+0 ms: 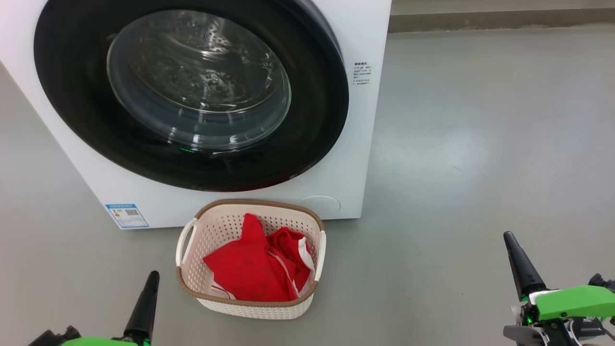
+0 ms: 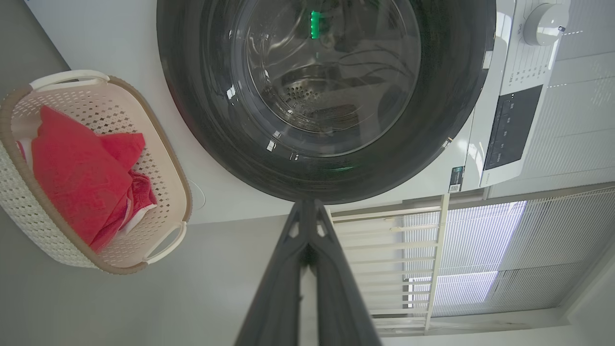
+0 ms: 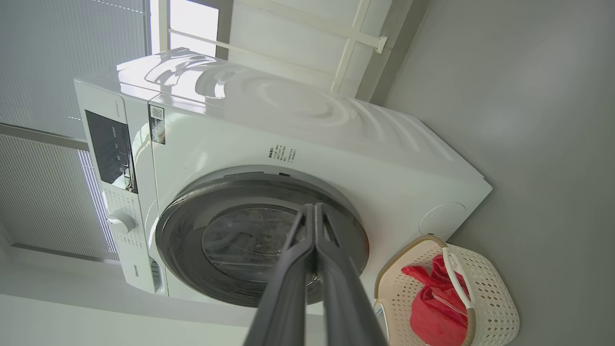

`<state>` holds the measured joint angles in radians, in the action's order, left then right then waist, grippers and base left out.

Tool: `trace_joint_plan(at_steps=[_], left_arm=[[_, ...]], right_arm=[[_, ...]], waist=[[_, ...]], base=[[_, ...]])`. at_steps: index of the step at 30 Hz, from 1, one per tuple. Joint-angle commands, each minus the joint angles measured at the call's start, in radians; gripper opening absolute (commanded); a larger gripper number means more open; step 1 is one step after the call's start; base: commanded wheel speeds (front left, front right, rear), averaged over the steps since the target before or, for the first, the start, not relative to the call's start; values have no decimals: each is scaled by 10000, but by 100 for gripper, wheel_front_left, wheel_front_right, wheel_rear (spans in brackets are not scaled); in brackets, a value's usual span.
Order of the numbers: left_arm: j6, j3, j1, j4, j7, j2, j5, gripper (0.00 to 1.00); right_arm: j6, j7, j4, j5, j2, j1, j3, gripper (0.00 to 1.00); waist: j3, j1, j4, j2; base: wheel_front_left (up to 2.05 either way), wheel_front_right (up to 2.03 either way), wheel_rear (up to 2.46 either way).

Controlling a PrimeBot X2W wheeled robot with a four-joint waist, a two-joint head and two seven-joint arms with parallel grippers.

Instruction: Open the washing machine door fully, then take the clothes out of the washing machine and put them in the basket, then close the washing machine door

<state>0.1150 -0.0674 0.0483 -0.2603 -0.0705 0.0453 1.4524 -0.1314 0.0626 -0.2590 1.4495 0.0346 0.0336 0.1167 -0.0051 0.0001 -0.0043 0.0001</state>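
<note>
Clothes (image 1: 257, 269): in neither pincer. Left pincer (image 1: 153, 277) at lower left of head view, fingers pressed together, gripping nothing, over bare floor (image 1: 456, 168). Right pincer (image 1: 509, 239) at lower right, fingers likewise together, gripping nothing, well apart from basket (image 1: 254, 310). Basket next, upright on floor, nearer left pincer than right; red clothes with white trim heaped inside. Just behind basket's far rim, touching or not unclear, washer (image 1: 336, 192), white, blue label (image 1: 127, 216) at low left corner. Door (image 1: 72, 96) closed flush against front, black rim, steel drum visible through glass.
</note>
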Motion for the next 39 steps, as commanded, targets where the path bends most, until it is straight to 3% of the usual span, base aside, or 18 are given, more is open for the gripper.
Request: trace_joint_plan(at_steps=[1,13,39], left_arm=[[111,-364,471,190,-107,66,337,0],[157,-480,647,109,-439,49,1549,0],[157,-478,646,110,-437,49,1551,0]], right_arm=[[4,100,204,389,195,587,-142,0],[7,441,107,1657,222,782,-108,0],[7,458,106,1639,208,784,-87,0]], waist=[[9,0,7,-1],[64,0,43,-1],[64,0,43,-1]], base=[[0,0,0],[0,0,0],[0,0,0]])
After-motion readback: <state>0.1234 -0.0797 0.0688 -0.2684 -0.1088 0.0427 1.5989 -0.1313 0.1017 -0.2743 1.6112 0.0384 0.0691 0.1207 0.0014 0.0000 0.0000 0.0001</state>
